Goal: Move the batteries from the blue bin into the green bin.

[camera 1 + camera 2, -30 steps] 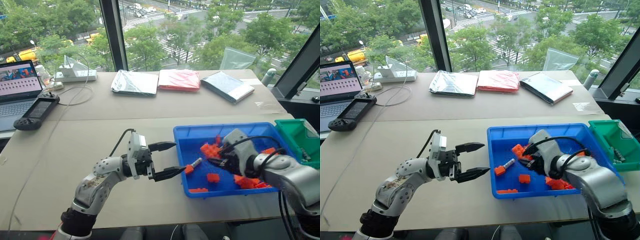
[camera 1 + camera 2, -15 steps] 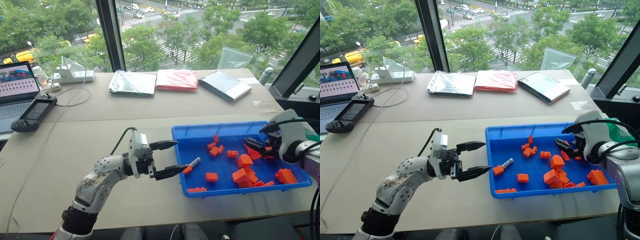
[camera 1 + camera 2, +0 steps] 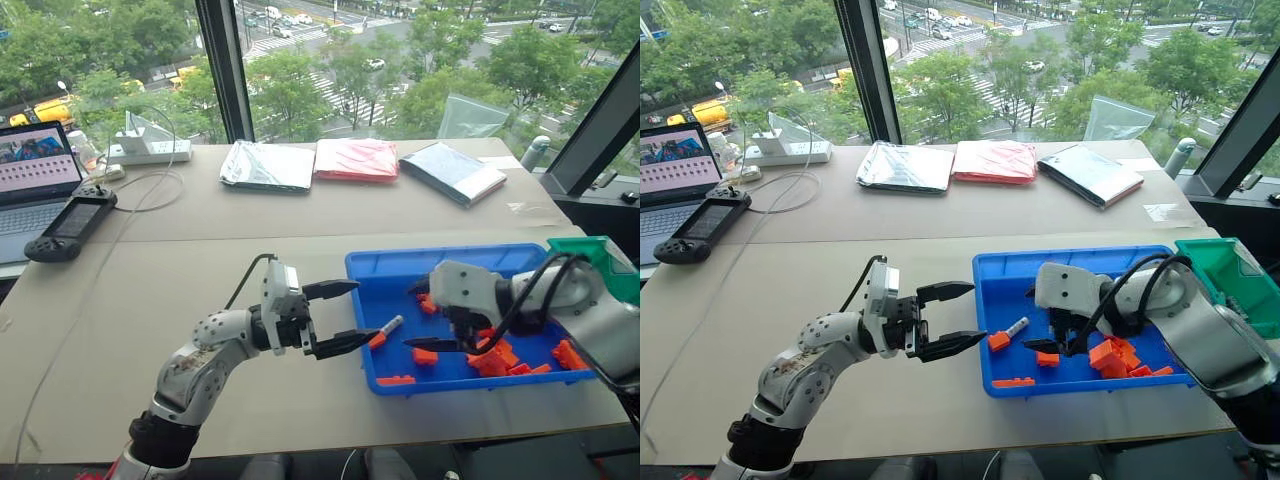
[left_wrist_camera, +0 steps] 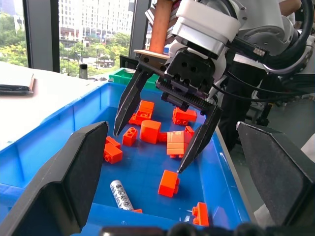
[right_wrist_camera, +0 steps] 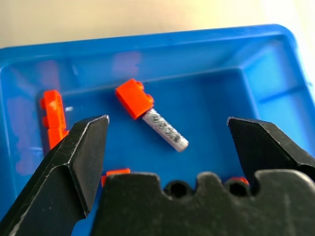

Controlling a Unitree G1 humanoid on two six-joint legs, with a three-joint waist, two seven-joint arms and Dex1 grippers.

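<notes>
One of the batteries (image 3: 391,325), a slim silvery cylinder, lies on the floor of the blue bin (image 3: 450,258) near its left end, an orange brick (image 3: 377,339) touching one end. My right gripper (image 3: 412,316) hangs open and empty just over that spot, tilted down. In the right wrist view the battery (image 5: 165,130) sits between its two spread fingers. My left gripper (image 3: 358,312) stands open and empty at the bin's left rim, pointing into it. The green bin (image 3: 600,262) stands past the blue bin's right end.
Several orange bricks (image 3: 490,355) lie scattered in the blue bin's right half. A laptop (image 3: 35,170), a handheld game console (image 3: 70,222) and a power strip (image 3: 150,150) with a cable sit at the far left. Three flat pouches (image 3: 357,158) lie along the window edge.
Half a second ago my right gripper was at the blue bin's right end near the green bin. It has swung left and tilted down over the battery. The left gripper has stayed still.
</notes>
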